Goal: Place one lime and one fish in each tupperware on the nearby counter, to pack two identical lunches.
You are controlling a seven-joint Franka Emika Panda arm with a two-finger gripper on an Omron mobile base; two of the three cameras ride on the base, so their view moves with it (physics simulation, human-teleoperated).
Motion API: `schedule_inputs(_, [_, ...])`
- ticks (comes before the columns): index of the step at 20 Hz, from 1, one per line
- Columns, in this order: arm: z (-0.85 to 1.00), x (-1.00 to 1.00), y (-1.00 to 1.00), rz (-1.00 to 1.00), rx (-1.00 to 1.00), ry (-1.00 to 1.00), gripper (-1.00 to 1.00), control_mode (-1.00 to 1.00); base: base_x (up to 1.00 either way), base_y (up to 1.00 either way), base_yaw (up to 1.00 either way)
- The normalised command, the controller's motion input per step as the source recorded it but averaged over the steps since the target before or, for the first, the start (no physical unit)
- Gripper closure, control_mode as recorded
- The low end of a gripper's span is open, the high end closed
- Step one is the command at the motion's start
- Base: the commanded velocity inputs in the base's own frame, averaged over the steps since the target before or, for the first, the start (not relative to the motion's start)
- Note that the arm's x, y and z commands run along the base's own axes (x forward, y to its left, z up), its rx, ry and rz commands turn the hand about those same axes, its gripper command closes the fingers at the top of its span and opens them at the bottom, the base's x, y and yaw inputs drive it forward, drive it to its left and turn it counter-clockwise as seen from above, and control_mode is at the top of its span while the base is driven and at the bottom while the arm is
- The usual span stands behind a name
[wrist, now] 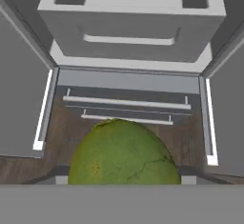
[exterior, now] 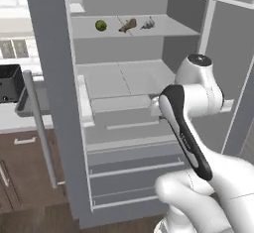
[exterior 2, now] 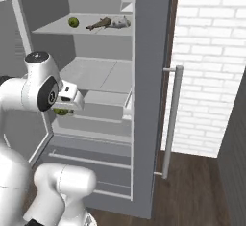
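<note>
My gripper (exterior 2: 61,110) is shut on a lime (wrist: 124,154), a dimpled green ball that bulks large at the bottom of the hand view. It hangs in front of the open fridge's lower drawers (wrist: 128,99). On the top fridge shelf (exterior: 168,29) lie a second lime (exterior: 101,26), a brown-olive fish (exterior: 128,26) and a silvery grey fish (exterior: 148,25). From the right base view the same lime (exterior 2: 73,22), brown fish (exterior 2: 98,24) and grey fish (exterior 2: 120,23) show. A darker grey tupperware (exterior: 22,109) sits on the counter (exterior: 15,123), partly behind the fridge door.
The fridge door (exterior: 49,78) with its long bar handle (exterior: 39,133) stands open between me and the counter. A black toaster (exterior: 10,82) sits on the counter. A white brick wall (exterior 2: 211,66) lies to the right. Wood floor (exterior 2: 202,186) runs beside the fridge.
</note>
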Motion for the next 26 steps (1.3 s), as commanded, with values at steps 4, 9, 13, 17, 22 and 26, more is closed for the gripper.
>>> schedule_inputs(4, [0.0, 0.0, 0.0, 0.0, 0.0, 0.0, 1.0, 1.0, -0.93, 0.94, 0.14])
schedule_inputs(9, [0.0, 0.0, 0.0, 0.0, 0.0, 0.0, 1.0, 1.0, -0.5, 1.0, 0.11])
schedule_inputs(13, [0.0, 0.0, 0.0, 0.0, 0.0, 0.0, 1.0, 1.0, -0.11, 1.0, 0.09])
schedule_inputs(17, [0.0, 0.0, 0.0, 0.0, 0.0, 0.0, 1.0, 1.0, 0.24, 1.0, 0.02])
schedule_inputs(22, [0.0, 0.0, 0.0, 0.0, 0.0, 0.0, 1.0, 1.0, 0.5, 0.98, 0.09])
schedule_inputs(26, [0.0, 0.0, 0.0, 0.0, 0.0, 0.0, 1.0, 1.0, 0.17, 0.93, 0.24])
